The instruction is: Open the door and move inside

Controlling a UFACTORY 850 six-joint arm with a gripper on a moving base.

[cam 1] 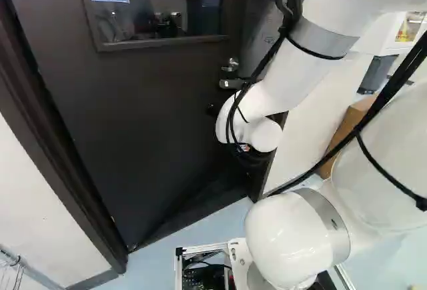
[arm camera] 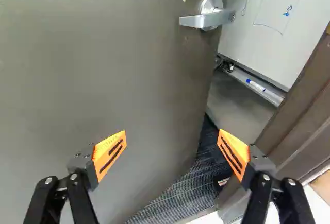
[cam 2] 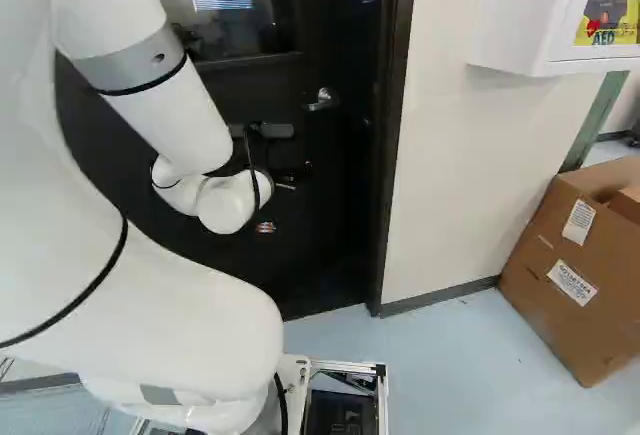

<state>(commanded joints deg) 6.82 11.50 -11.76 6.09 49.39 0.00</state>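
My fingers (arm camera: 110, 154) stand wide apart, the door (arm camera: 118, 59) hangs ajar at eleven o'clock, its lever handle (arm camera: 198, 21) between twelve and one, whiteboard (arm camera: 258, 13) showing past its edge at one!

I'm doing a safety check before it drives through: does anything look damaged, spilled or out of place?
Nothing looks spilled or damaged. The door stands ajar, with a whiteboard showing past its edge, which fits the task. Its lever handle looks whole. The cardboard box in the right base view is open on top, but seems ordinary.
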